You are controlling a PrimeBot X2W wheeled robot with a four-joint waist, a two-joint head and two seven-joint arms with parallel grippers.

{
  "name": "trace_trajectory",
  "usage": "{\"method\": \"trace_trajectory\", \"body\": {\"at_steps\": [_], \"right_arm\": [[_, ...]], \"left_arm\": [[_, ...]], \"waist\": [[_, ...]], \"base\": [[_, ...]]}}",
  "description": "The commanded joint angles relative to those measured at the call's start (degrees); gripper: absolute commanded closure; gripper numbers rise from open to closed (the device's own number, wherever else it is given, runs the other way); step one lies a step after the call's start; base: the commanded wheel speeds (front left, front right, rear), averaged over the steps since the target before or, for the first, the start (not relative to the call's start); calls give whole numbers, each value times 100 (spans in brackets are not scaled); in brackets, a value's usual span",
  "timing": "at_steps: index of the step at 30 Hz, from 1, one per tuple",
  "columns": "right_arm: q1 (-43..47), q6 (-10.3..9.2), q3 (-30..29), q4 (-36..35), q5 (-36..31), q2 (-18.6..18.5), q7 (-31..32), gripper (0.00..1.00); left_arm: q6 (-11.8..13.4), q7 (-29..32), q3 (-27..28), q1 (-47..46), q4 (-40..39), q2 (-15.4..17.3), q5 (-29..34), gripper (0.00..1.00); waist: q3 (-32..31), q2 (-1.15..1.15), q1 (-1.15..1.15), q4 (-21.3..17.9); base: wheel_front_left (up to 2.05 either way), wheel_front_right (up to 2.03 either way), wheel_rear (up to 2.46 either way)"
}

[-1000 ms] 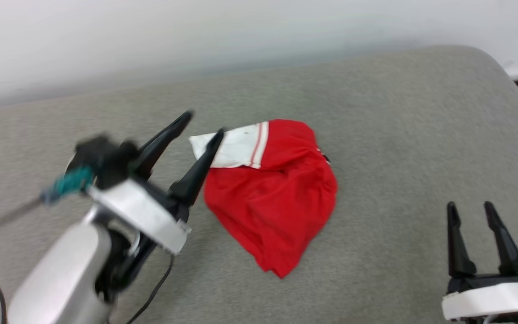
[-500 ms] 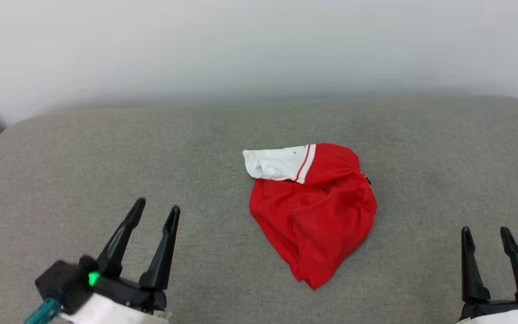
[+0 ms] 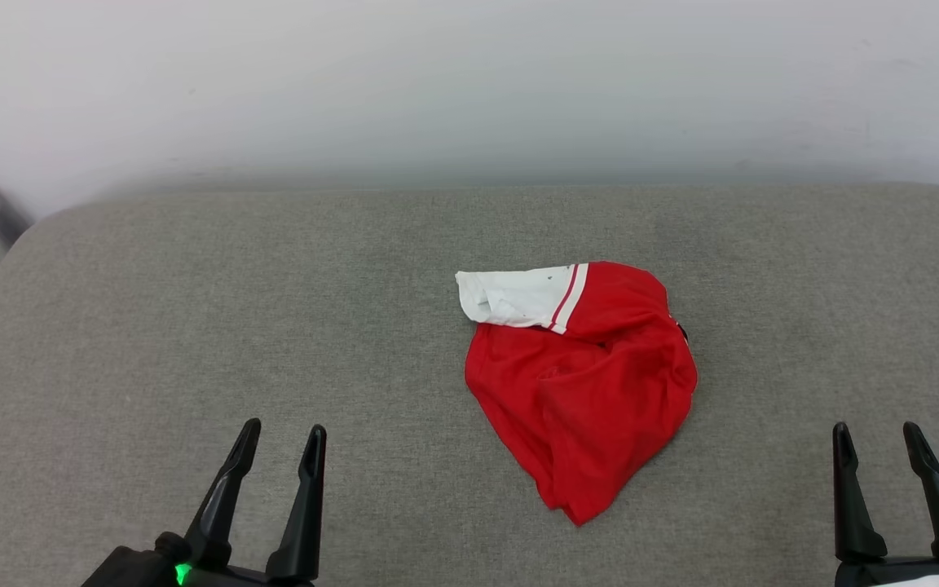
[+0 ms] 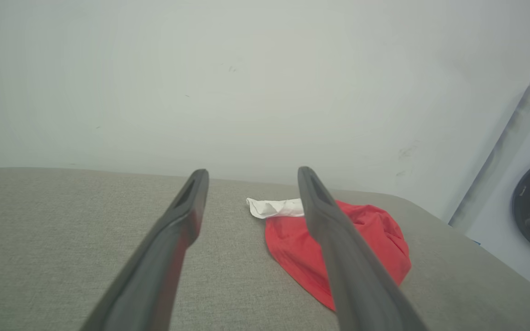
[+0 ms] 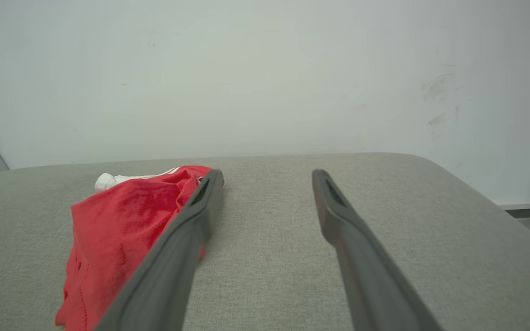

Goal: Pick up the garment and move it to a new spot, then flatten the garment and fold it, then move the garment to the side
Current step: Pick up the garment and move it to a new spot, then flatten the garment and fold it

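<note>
Garment (image 3: 584,383) between left claw (image 3: 284,430) and right claw (image 3: 877,430)

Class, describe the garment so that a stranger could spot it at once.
A wide grey padded surface meets a pale wall. Just right of its middle lies the garment, a crumpled heap. Its bright red cloth and one white, stripe-edged sleeve stand out against the grey.

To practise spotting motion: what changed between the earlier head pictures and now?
The left gripper drew back from the white sleeve of the red T-shirt to the lower left, open; the camera shifted. The T-shirt stayed crumpled on the grey cushion; the right gripper stayed open.
</note>
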Motion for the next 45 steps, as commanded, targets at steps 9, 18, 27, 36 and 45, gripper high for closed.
{"method": "trace_trajectory", "body": {"at_steps": [9,18,27,36,45], "right_arm": [[26,-4,27,-37,-11,30,-9,0],[-2,-4,-6,-65,-16,58,-9,0],[0,-4,20,-38,-10,74,-9,0],[-2,-4,50,-58,29,83,-9,0],[-60,-4,123,6,28,86,-9,0]], "left_arm": [[-10,-14,206,74,10,-92,-53,0],[-11,-14,217,54,56,-56,67,0],[-11,-15,128,6,201,20,194,0],[-11,-15,154,50,202,-38,175,0],[-11,-15,214,-10,265,60,133,0]], "waist": [[39,0,1,-107],[117,0,1,-173],[110,0,1,-184],[118,0,1,-196],[122,0,1,-311]], "base": [[0,0,0],[0,0,0],[0,0,0],[0,0,0],[0,0,0]]}}
